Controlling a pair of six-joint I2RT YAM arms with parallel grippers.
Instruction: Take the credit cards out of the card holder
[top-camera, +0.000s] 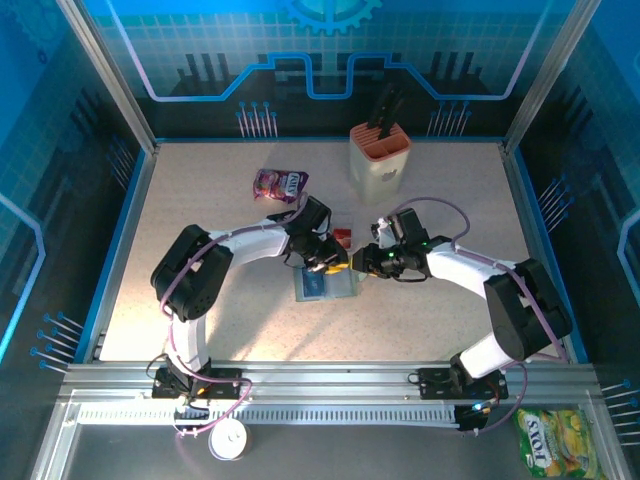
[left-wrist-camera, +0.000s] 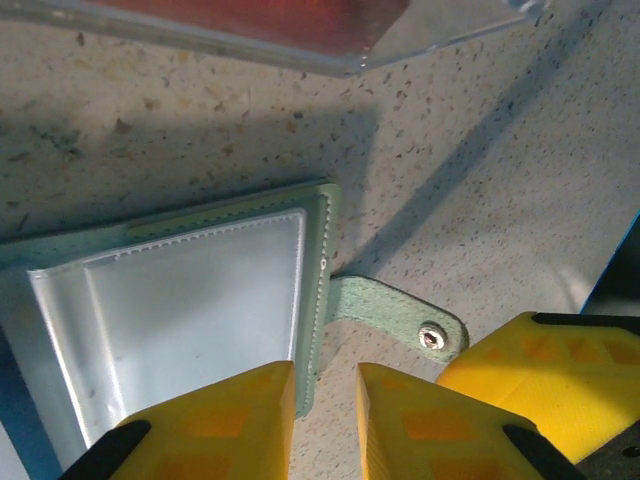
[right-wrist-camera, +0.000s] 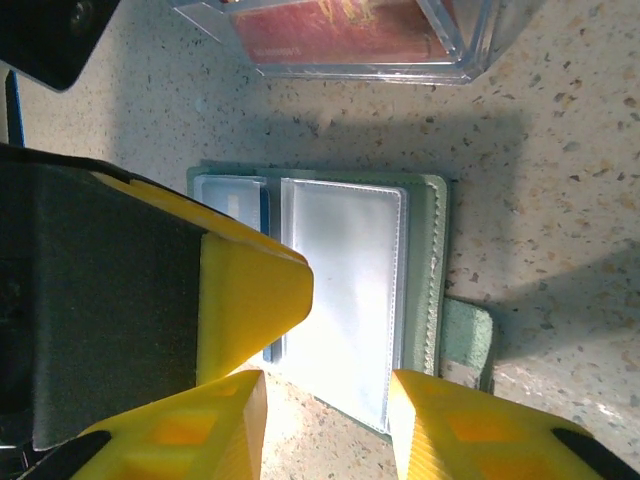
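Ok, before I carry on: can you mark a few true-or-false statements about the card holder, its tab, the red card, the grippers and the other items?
1. The card holder lies open on the table. True.
2. Its snap tab is fastened. False: it lies loose on the table, with the snap showing.
3. A red card lies on the table just beyond the card holder. True.
4. The knife block has tipped over. False: it stands upright at the back.
5. The purple snack pouch lies on the card holder. False: it lies apart from it, toward the back left.
6. The left gripper and the right gripper both hang close over the card holder. True.
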